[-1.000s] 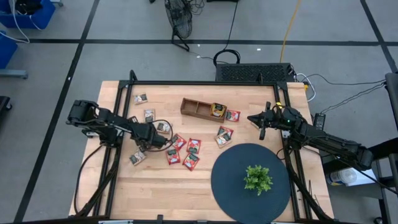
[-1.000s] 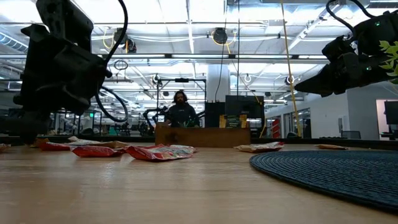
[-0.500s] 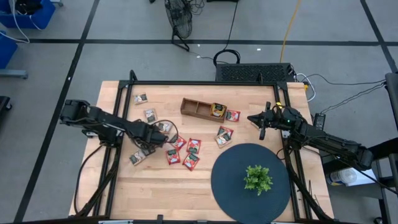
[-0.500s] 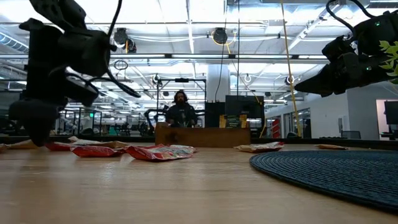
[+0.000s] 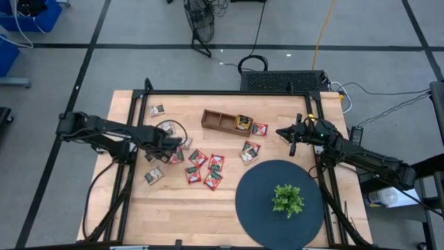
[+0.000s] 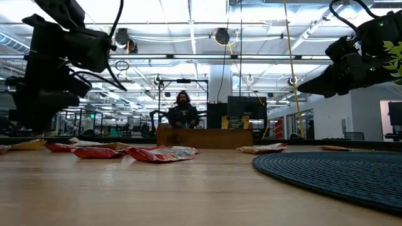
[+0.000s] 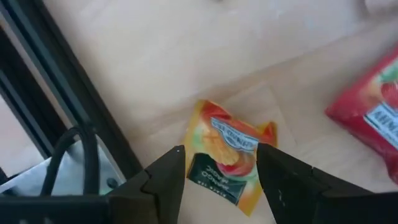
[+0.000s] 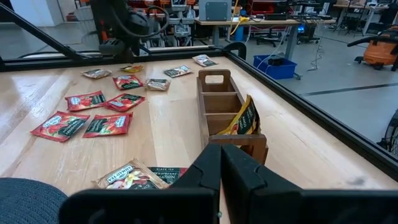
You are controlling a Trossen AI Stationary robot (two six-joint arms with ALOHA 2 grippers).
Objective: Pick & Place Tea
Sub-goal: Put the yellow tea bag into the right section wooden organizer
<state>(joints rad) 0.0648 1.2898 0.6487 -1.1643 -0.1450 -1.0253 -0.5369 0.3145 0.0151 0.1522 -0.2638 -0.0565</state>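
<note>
— On the table's (image 5: pixel 173 208) left half, what is the left gripper (image 7: pixel 221 151) doing?

— It hangs over the wood with its fingers (image 7: pixel 168 177) spread fairly wide. An orange sachet (image 7: pixel 231 140) lies flat on the table and shows in the gap between them. The low view puts the gripper clear of the surface, and it grips nothing.

— Where is the rest of the tea?

— Red sachets (image 5: pixel 207 169) lie in a loose cluster near the middle of the table, just right of that gripper. A grey-green sachet (image 5: pixel 157 110) sits alone near the far left corner. Two more sachets (image 5: pixel 250 151) lie between the tray (image 5: pixel 216 119) and the mat (image 5: pixel 257 201).

— Is anything in the tray?

— A yellow-and-black sachet (image 8: pixel 245 118) leans in its right-hand compartment. Another sachet (image 5: pixel 259 128) lies on the wood just beside that end.

— And the right gripper (image 5: pixel 290 135)?

— It is raised over the table's right side, a little past the tray's right end. Its fingers are pressed together and hold nothing.

— What is on the mat?

— A small green plant (image 5: pixel 288 199).
</note>
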